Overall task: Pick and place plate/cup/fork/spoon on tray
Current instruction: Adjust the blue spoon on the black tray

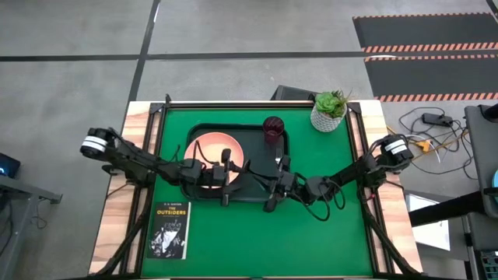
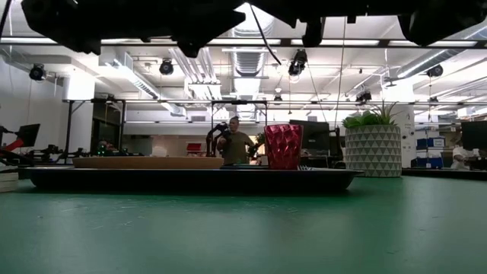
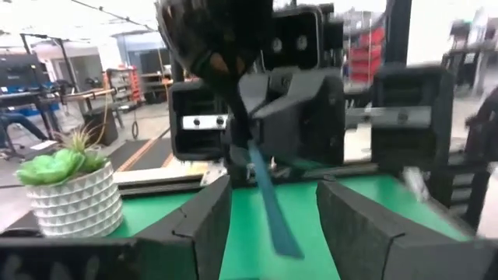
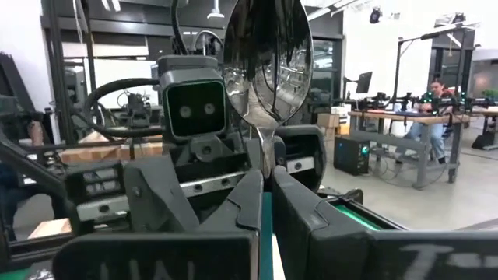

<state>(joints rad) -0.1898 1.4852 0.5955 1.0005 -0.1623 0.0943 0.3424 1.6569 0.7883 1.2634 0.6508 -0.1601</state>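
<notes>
Spoon (image 4: 267, 62) clamped upright in right gripper (image 1: 274, 196) at frame center, left gripper (image 1: 226, 187) facing it, fingers spread.

Both arms are dark, near-black, built of slim jointed links. Each carries a white-and-grey cylindrical joint housing at the shoulder end — left arm (image 1: 95, 144), right arm (image 1: 393, 146). Thin black cables loop loosely along the forearm links near the wrists.

The left gripper (image 3: 272, 214) has two broad, matt black fingers (image 3: 204, 222) with angular, bevelled inner faces.

The right gripper (image 4: 267, 204) has matching black wedge-shaped fingers (image 4: 241, 204) — raised lettering is moulded into the black bar beneath them, not legible. Its body, seen from the left wrist view, is a boxy black block with a silver strip bearing small screws.
</notes>
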